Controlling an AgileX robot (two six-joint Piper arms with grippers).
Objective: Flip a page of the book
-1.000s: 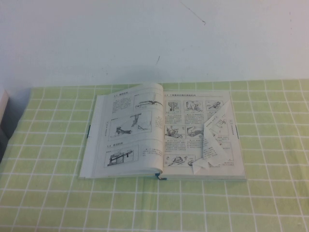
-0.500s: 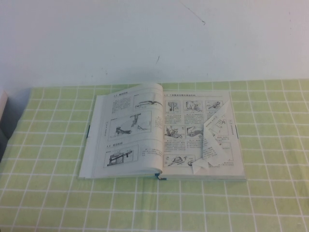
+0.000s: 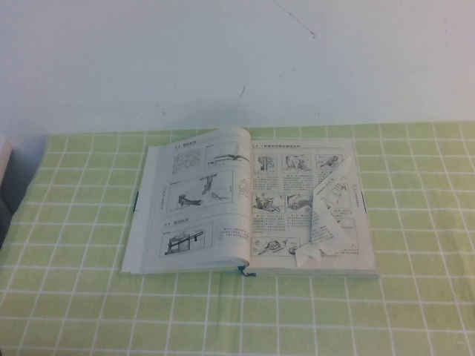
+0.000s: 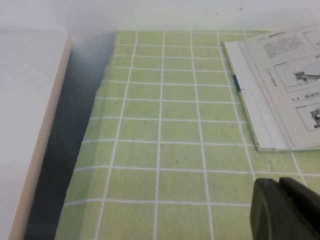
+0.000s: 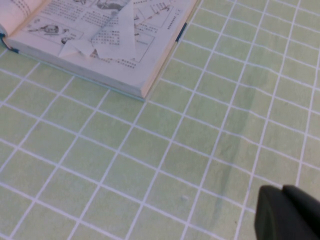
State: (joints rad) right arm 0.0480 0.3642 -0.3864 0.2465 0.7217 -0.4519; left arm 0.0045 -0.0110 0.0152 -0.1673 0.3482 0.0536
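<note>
The book [image 3: 215, 200] lies open on the green checked cloth, its pages showing black-and-white drawings and text. The page [image 3: 330, 215] on its right half is curled up and creased, folded back toward the spine. The left wrist view shows the book's left edge [image 4: 280, 75]; the right wrist view shows its right near corner [image 5: 145, 75] and the creased page [image 5: 117, 35]. My left gripper [image 4: 279, 182] hovers shut and empty over the cloth, left of the book. My right gripper [image 5: 282, 191] hovers shut and empty over the cloth, to the book's right and nearer me. Neither gripper shows in the high view.
The green checked cloth [image 3: 237, 311] covers the table up to a white wall [image 3: 237, 59]. A white box-like object [image 4: 30, 125] stands off the cloth's left edge, with a dark gap [image 4: 70, 150] beside it.
</note>
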